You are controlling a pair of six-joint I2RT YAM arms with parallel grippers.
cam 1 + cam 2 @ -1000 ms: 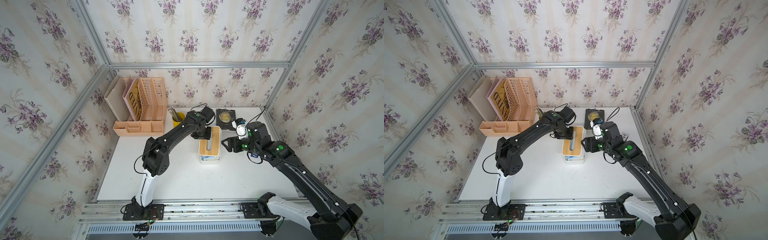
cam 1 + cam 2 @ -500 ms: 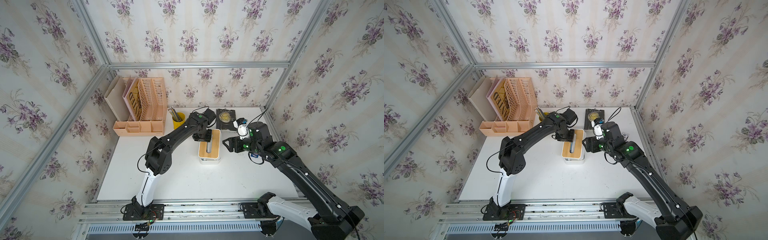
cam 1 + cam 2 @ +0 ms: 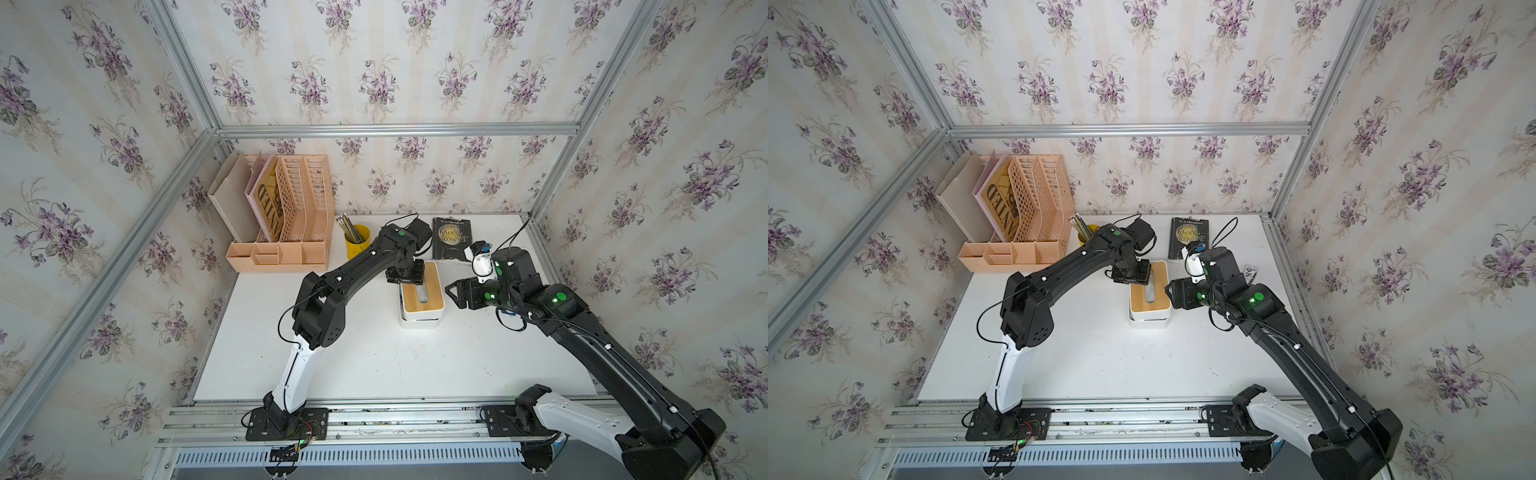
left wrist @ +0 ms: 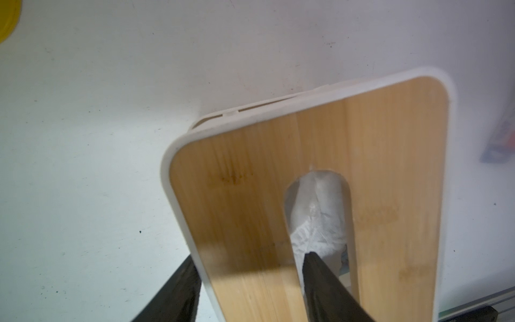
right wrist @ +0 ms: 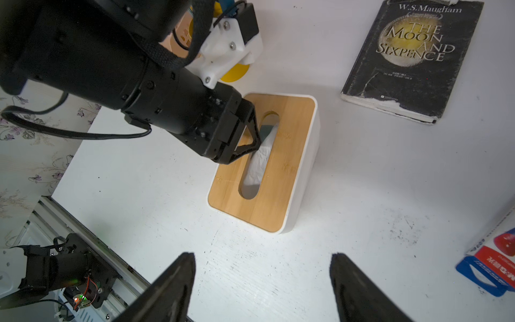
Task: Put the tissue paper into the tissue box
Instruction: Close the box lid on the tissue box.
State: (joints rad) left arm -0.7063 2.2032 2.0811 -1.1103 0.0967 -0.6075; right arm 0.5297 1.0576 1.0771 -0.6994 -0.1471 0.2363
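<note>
- Judging the task nearly finished: soft pack of tissue paper (image 5: 260,161) already inside the white rounded-corner plastic tissue box (image 3: 420,323), mid-frame in both top views. Mostly crumpled white tissue visible through the slot, a bit of the pack's blue-green wrapper showing.
- Closed over by the bamboo-topped, white-rimmed lid (image 5: 289,145), oblong slot facing up. At the upper middle of the left wrist view, a strip of tub rim peeking past the lid, so possibly not pressed flush.
- Black left gripper (image 4: 249,259) astride one long strip of the lid, at the lower middle of that view. One finger (image 4: 326,284) down in the slot against the tissue, the other just outside the lid's edge. Jaws parted, yet impossible to tell whether pinching the lid or let go.
- Black right gripper (image 5: 262,287) spread wide and empty at the bottom of the right wrist view, over bare white table (image 5: 362,195), near the box but apart from it.
- Left to do, by judgement: easing the finger out of the slot without dragging tissue, checking the lid's seat, drawing both arms clear.
</note>
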